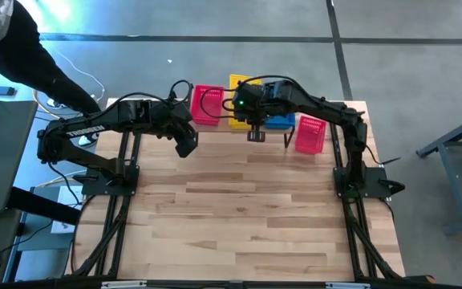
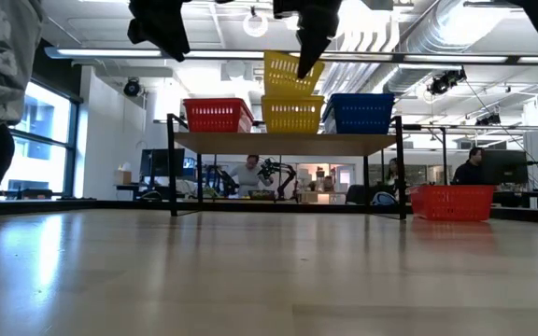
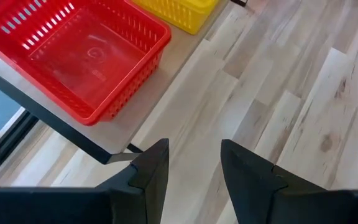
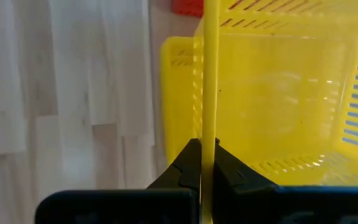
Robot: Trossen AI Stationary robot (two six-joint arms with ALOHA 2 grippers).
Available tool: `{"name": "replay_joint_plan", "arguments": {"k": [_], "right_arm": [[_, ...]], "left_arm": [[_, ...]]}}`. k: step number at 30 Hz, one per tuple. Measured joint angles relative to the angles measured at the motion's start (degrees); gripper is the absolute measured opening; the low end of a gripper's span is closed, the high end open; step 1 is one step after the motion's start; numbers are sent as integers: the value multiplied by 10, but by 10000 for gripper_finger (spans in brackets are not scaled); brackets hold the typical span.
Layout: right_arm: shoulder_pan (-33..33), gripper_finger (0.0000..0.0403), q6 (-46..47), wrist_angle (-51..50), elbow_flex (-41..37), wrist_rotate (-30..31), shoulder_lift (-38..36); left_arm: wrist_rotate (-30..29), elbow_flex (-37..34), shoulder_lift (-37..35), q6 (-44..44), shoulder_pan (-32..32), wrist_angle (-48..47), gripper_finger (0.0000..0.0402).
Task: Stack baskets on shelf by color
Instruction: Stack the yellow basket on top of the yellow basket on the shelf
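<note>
The shelf [image 2: 288, 143] stands at the table's far edge and carries a red basket [image 2: 218, 114] on the left, a yellow basket [image 2: 292, 114] in the middle and a blue basket [image 2: 361, 112] on the right. My right gripper [image 2: 312, 54] is above the middle of the shelf, shut on a second yellow basket [image 2: 286, 73] that hangs tilted just over the first. Another red basket [image 2: 453, 202] sits on the tabletop to the right of the shelf. My left gripper [image 1: 187, 146] is open, in the air in front of the shelf's left end, over bare table. My right gripper pinches the upper yellow basket by the rim of one side wall [image 4: 210, 118], one finger inside the basket and one outside. The fingers [image 4: 188, 163] come from above, pointing down. The basket is lifted clear and hangs tilted below them, over the yellow basket on the shelf.
A person [image 1: 22, 44] stands beyond the table's far left corner. The shelf's black legs [image 2: 172, 177] stand on the tabletop. The wooden tabletop [image 1: 239, 217] lies bare in front of the shelf toward the near edge.
</note>
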Motion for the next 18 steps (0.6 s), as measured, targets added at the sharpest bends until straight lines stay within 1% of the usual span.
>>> {"name": "replay_joint_plan", "arguments": {"k": [8,11,14,18], "right_arm": [[-10,0,0,-7,0,-41,0],[-10,0,-6,-12,0,-35,0],[-13,0,-11,-15,0,-44,1],[-14,0,-16,-26,-1,-34,6]], "left_arm": [[-1,0,0,0,0,0,136],[-1,0,0,0,0,0,136],[-2,0,0,0,0,0,136],[-3,0,0,-2,0,0,136]]}}
